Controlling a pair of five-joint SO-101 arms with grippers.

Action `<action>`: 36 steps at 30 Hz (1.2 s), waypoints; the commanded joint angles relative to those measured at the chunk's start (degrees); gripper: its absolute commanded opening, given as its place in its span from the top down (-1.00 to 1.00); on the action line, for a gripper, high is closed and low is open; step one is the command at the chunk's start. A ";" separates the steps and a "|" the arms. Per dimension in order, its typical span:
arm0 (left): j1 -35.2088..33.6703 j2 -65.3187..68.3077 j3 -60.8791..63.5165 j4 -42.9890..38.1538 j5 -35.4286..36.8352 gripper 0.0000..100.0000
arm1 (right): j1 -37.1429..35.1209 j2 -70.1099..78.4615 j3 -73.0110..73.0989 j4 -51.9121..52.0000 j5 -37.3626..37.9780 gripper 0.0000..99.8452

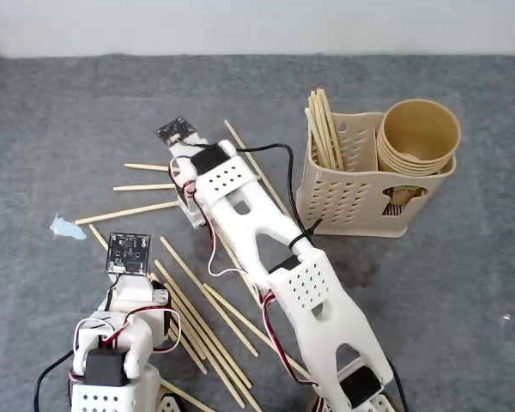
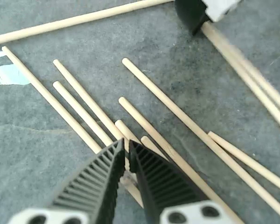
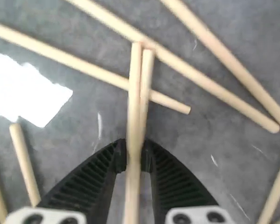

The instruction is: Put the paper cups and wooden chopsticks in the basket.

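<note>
Chopsticks [image 3: 139,93], two together, sit pinched in the right claw [image 3: 133,154] low over the tabletop [image 1: 463,283]; lift them level, then tip them upright into the basket [image 1: 352,202] at upper right, beside the cups [image 1: 421,133]. Left claw [image 2: 125,148] is pressed together over loose sticks [image 2: 163,100].

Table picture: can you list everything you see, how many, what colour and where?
Perforated plastic basket: one, beige, right side of the table.
Stacked paper cups: several, tan, basket's right compartment.
Upright wooden chopsticks: several, pale wood, basket's left compartment.
Loose wooden chopsticks: many, pale wood, scattered on the grey table cover.
Torn scrap: one, light blue, left.
Right gripper: black fingers, shut on two chopsticks.
Left gripper: black fingers, shut, above loose chopsticks.
</note>
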 commanded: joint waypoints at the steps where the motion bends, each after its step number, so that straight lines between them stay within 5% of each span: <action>1: 0.00 -0.97 -0.48 0.18 0.62 0.97 | 0.57 -1.27 -10.64 8.13 1.41 0.89; 9: 0.00 -0.97 -0.48 0.18 0.62 0.97 | 2.77 -1.36 -26.81 14.81 1.49 0.89; 14: 0.00 -0.97 -0.48 0.18 0.62 0.97 | 0.75 -1.27 -21.01 14.81 1.49 0.87; 21: 0.00 -0.97 -0.48 0.18 0.62 0.97 | -2.07 -0.66 -12.22 14.55 1.05 0.56; 36: 0.00 -0.97 -0.48 0.18 0.62 0.97 | -2.95 -0.57 5.63 -0.13 1.49 0.70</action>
